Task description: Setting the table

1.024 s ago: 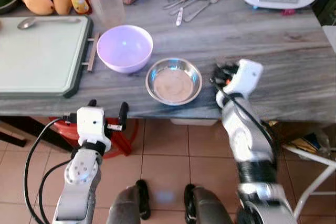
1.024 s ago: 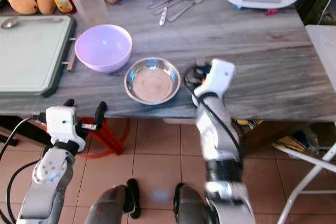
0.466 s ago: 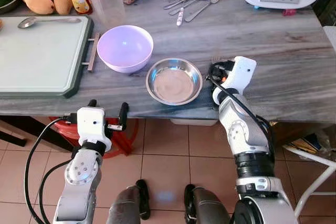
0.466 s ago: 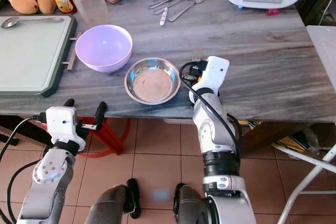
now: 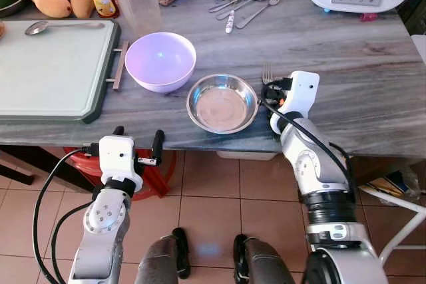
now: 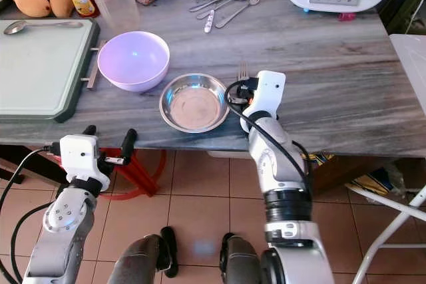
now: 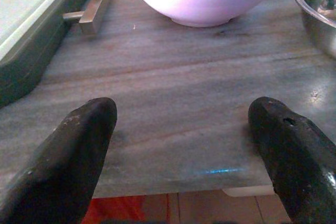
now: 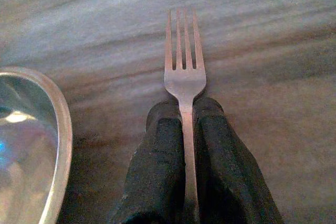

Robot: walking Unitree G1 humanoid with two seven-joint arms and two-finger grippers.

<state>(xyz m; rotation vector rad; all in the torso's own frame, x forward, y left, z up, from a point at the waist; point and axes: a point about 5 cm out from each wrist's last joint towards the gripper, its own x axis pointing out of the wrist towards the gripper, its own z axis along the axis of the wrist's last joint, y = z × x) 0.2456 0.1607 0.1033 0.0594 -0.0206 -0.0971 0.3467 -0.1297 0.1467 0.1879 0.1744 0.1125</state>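
While the right claw (image 8: 184,129) pinches a fork (image 8: 183,72), the steel bowl (image 5: 221,103) sits beside.

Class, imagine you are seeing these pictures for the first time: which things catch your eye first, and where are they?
The right pincer stands out, shut on a fork lying on the grey counter just right of the steel bowl. Behind that bowl, to its left, sits a lilac bowl. The left pincer waits open at the counter's front edge.
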